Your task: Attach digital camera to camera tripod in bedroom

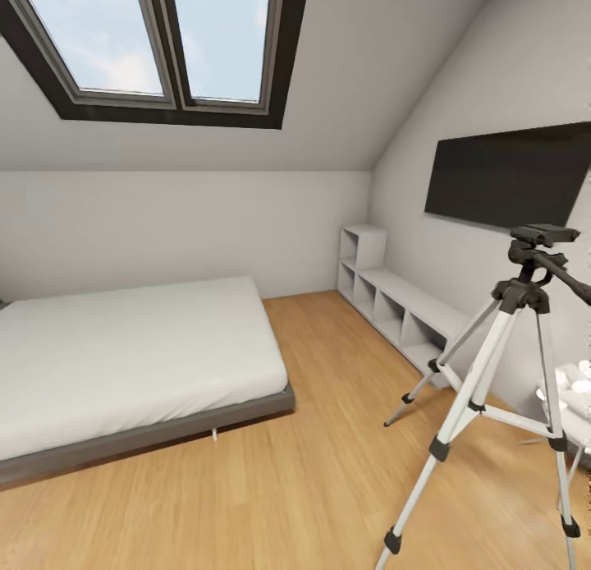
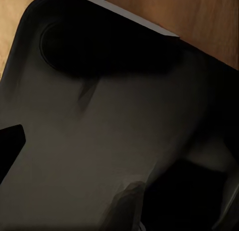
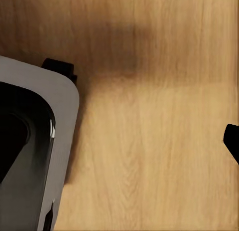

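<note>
Head view: the silver-legged camera tripod (image 1: 501, 365) stands upright on the light wood floor (image 1: 312, 471) at right, legs splayed, long axis vertical, black pan handle (image 1: 566, 278) pointing right, near the grey-framed white bed (image 1: 131, 365). No writing is legible. Left wrist view: dark robot body (image 2: 99, 141) close up; end effector state cannot be told. Right wrist view: grey base edge (image 3: 59, 141) over floor; state cannot be told.

The room is bright, with daylight coming in through the skylight (image 1: 164, 44). Straight lines bend near the edges of the head view. The left wrist view is very dark and blurry. A soft shadow lies on the floor (image 3: 149, 141)
</note>
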You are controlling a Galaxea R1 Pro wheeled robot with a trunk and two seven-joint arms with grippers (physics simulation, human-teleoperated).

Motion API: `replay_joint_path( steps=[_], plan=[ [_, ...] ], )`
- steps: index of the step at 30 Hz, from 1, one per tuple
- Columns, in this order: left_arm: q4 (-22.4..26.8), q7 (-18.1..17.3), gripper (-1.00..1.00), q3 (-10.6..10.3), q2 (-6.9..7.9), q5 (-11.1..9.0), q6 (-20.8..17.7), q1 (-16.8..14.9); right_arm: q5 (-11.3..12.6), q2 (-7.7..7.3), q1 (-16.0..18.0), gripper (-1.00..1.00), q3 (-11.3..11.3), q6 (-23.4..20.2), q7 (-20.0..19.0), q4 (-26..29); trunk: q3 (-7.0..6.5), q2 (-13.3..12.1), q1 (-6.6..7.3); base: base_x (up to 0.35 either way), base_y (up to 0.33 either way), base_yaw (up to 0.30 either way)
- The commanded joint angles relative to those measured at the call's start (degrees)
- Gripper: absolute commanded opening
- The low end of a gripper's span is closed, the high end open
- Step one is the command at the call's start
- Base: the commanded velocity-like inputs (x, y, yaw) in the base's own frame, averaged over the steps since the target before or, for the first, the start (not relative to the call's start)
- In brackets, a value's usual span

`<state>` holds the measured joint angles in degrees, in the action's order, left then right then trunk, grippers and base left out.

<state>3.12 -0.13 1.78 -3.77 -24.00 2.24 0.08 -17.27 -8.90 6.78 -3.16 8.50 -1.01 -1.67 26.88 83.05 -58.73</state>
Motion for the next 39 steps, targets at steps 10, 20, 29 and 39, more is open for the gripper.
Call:
replay_joint_path(
  steps=[10, 20, 29, 39],
  plan=[
    [0.05, -0.04, 1.00, 0.25, -0.01, -0.42, 0.13, 0.00, -0.31, -0.16, 0.06, 1.00, -0.32, 0.37, -0.05, -0.18, 0.05, 0.03, 0.00, 0.000, -0.129, 0.120],
    [0.05, -0.04, 1.00, 0.39, 0.07, -0.57, 0.11, 0.00, -0.31, -0.24, 0.06, 1.00, -0.28, 0.38, -0.04, -0.18, 0.05, 0.03, 0.00, 0.000, -0.006, 0.262],
    [0.05, -0.04, 1.00, 0.42, 0.06, -0.60, 0.13, 0.00, -0.31, -0.24, 0.04, 1.00, -0.28, 0.38, -0.04, -0.18, 0.05, 0.03, 0.00, 0.000, -0.001, 0.269],
    [0.05, -0.05, 1.00, 0.42, 0.07, -0.60, 0.13, -0.01, -0.31, -0.24, 0.04, 1.00, -0.29, 0.36, -0.04, -0.18, 0.05, 0.03, 0.00, 0.000, 0.000, 0.264]
  ],
)
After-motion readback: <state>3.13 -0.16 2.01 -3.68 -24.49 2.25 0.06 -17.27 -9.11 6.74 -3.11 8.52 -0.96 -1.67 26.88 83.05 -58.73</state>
